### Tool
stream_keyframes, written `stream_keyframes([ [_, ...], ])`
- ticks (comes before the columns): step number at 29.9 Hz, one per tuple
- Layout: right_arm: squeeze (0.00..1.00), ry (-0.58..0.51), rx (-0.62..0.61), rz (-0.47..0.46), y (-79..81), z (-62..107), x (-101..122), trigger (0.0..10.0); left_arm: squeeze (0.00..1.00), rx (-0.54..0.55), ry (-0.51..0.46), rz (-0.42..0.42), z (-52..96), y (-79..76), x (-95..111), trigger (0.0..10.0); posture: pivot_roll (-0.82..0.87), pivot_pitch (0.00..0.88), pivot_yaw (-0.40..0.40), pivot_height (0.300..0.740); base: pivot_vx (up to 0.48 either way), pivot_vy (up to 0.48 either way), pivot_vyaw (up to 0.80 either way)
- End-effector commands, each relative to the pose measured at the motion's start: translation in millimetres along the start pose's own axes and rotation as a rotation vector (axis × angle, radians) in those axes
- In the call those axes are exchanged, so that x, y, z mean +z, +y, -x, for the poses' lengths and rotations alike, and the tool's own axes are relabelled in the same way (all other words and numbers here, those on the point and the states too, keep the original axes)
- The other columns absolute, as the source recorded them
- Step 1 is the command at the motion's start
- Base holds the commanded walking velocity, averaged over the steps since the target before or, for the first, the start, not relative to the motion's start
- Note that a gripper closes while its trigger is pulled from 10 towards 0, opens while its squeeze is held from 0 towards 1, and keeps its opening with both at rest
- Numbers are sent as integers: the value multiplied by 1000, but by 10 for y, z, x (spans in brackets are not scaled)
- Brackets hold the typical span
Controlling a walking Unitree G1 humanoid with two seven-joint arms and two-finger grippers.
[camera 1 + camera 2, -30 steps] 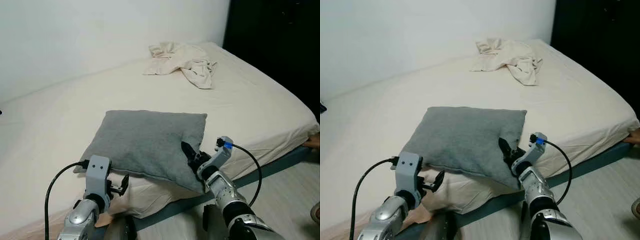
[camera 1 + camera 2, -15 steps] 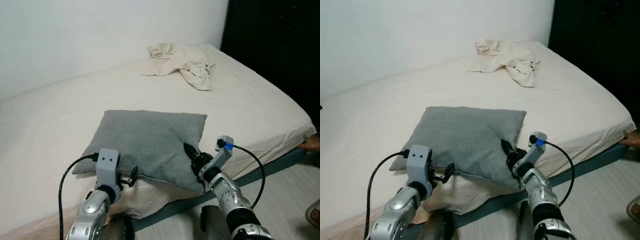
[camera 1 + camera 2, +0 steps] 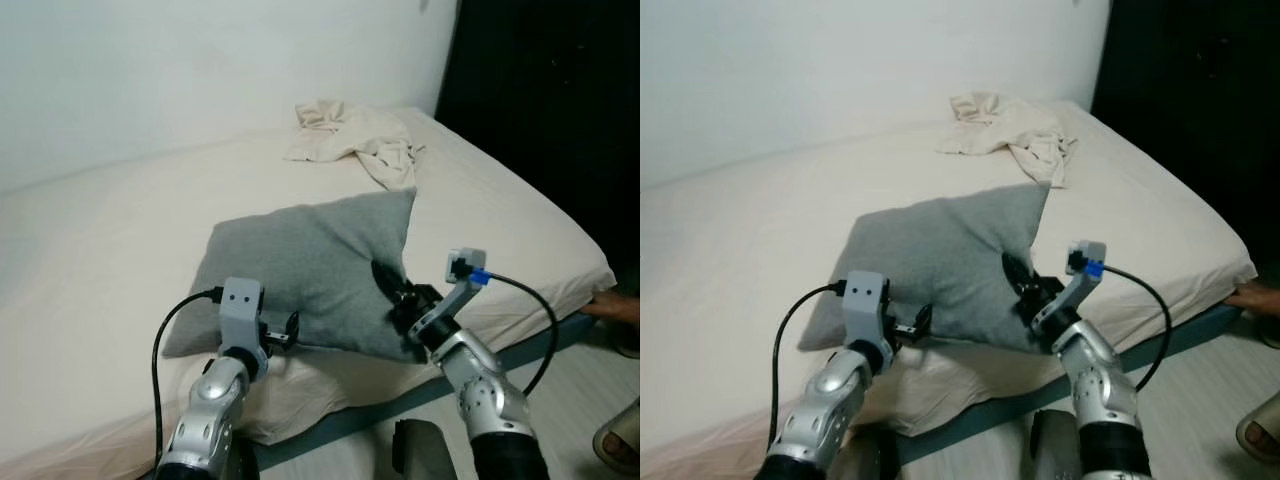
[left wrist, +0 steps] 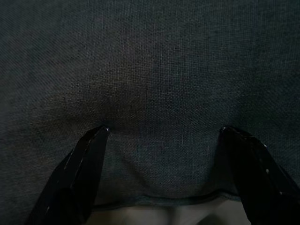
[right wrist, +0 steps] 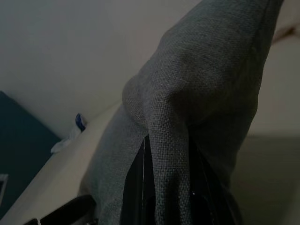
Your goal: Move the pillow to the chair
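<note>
Grey pillow [image 3: 310, 265] tilted up at bed [image 3: 100, 300] front edge; right gripper [image 3: 398, 296] pinched near corner for lift; left gripper [image 3: 283, 333] jaws spread against lower edge, steadying carry to chair.

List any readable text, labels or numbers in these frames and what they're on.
None: no readable words, labels, brands or numbers.
The grey pillow, the bed sheet and the crumpled cloth are plain.
The blue spot on the right arm's camera block carries no legible marking.

Bare bed [image 3: 100, 250] left of pillow [image 3: 310, 270]
</note>
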State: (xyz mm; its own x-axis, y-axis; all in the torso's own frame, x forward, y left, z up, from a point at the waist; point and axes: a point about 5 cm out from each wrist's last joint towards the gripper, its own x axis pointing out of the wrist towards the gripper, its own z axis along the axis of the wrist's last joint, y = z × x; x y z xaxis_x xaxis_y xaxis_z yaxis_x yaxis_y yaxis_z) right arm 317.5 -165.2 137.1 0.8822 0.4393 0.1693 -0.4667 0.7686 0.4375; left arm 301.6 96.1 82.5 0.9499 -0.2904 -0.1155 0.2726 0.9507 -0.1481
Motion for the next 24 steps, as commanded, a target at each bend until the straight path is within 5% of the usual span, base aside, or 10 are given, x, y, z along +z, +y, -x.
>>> stream_keyframes([
  [1, 0, -69, 57, 12, 114, -60, 188, 0, 0, 34, 16, 21, -4, 67, -55, 10000, -156, 10, 47, 580, 0, 0, 0],
  [16, 0, -68, 34, -15, 164, -2, 215, 0, 0, 250, -153, -21, -110, 556, 380, 10000, -143, 0, 64, 644, 0, 0, 0],
  [24, 0, -59, 19, -15, 162, 8, 197, 0, 0, 259, -147, -36, -77, 623, 343, 10000, -138, 0, 67, 683, 0, 0, 0],
])
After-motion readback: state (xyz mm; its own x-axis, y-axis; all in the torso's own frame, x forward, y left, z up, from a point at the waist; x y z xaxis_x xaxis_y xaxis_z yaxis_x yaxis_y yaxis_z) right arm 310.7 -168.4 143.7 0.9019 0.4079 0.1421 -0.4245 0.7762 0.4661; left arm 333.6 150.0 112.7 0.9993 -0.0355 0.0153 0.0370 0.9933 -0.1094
